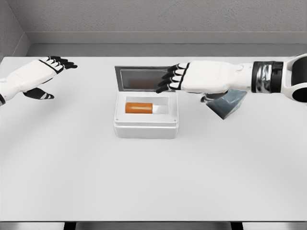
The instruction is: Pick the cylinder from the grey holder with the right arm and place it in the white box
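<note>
— Orange and smooth, is that the cylinder [139, 108]?

— Yes, a short stubby one, lying on its side inside the white box [146, 127], toward the left half of the well, long axis running left to right.

— And the right hand [184, 79]?

— Above the box's far right corner, palm down, dark fingers [169, 80] loosely extended toward the left and holding nothing. It hangs up and to the right of the cylinder, apart from it.

— What sits under the wrist?

— The grey holder [228, 104], a dark wedge just right of the box, partly hidden by the forearm.

— The lid?

— A grey-lined lid [140, 78] stands open behind the box, right beside the fingertips.

— Room around?

— Plenty. The white desk [153, 182] is bare in front of the box and to the left, its near edge well away. The left hand [36, 76] hovers open at the far left, well apart from everything.
</note>
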